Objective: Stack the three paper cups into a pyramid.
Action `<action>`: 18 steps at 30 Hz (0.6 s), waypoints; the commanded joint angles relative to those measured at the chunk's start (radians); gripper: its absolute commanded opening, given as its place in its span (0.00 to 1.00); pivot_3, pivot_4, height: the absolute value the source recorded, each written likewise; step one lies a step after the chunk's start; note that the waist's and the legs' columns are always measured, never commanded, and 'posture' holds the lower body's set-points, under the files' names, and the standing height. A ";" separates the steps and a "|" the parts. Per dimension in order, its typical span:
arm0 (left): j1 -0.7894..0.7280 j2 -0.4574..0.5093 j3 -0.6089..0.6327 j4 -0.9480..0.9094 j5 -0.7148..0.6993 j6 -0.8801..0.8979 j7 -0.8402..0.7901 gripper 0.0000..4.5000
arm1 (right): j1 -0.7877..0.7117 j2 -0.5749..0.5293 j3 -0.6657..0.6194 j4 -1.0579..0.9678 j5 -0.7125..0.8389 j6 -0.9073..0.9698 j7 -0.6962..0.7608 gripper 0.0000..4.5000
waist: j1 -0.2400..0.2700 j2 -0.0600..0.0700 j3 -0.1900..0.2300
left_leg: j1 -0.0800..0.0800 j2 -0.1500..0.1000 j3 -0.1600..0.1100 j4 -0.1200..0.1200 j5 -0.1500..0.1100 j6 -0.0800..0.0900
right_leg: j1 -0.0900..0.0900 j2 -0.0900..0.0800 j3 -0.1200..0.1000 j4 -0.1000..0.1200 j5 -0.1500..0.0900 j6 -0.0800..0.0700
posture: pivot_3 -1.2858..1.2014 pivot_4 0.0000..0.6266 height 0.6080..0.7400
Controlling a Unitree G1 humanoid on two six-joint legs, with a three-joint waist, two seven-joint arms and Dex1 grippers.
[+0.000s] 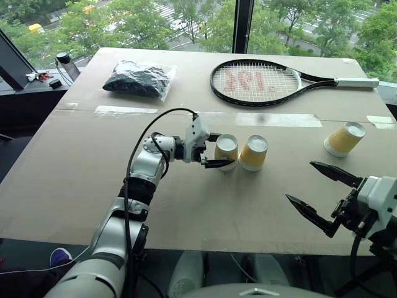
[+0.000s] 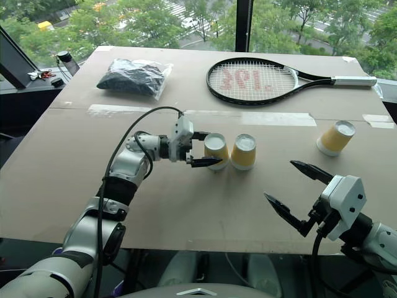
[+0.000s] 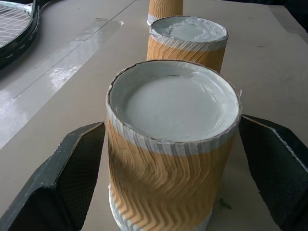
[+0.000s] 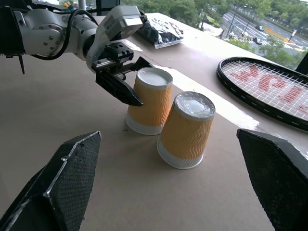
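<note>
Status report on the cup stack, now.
Left gripper open around the left base cup, no grip. Right gripper open, empty. Second cup beside it, upside down; third cup stands upside down, far right. Nothing blocking.

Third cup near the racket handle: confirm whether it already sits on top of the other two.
No. The third cup stands upside down on the table, apart from the two cups.

Soft window daylight, tape glare, sharp focus

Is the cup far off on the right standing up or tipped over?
Standing up. That paper cup stands upside down on the table, its white end facing up.
</note>
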 commanded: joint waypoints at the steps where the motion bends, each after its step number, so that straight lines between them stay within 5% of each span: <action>1: 0.052 0.062 0.070 -0.138 -0.063 0.069 0.003 0.99 | -0.041 -0.001 0.001 0.022 -0.038 0.020 -0.055 1.00 | -0.005 0.000 0.000 | 0.000 0.000 0.000 0.000 0.000 0.000 | 0.000 0.000 0.000 0.000 0.000 0.000 | 0.52 0.24 1.00; 7: 0.182 0.147 0.163 -0.315 -0.134 0.141 0.043 0.99 | -0.215 0.010 0.018 0.192 -0.136 0.112 -0.206 1.00 | -0.011 0.000 0.000 | 0.000 0.000 0.000 0.000 0.000 0.000 | 0.000 -0.002 0.003 0.000 0.000 0.000 | 0.52 0.24 1.00; 12: 0.310 0.265 0.245 -0.572 -0.372 0.389 -0.043 0.99 | -0.397 0.003 0.009 0.386 -0.256 0.154 -0.334 1.00 | -0.013 0.001 0.001 | 0.000 0.000 0.000 -0.001 0.002 -0.003 | 0.000 -0.002 0.003 0.000 0.000 0.000 | 0.52 0.24 1.00; 18: 0.325 0.298 0.306 -0.832 -0.573 0.564 0.065 0.99 | -0.622 0.039 0.022 0.598 -0.305 0.199 -0.431 1.00 | -0.014 0.003 0.002 | 0.000 -0.001 0.000 -0.001 0.002 -0.003 | 0.000 -0.003 0.004 0.000 0.000 0.000 | 0.52 0.24 1.00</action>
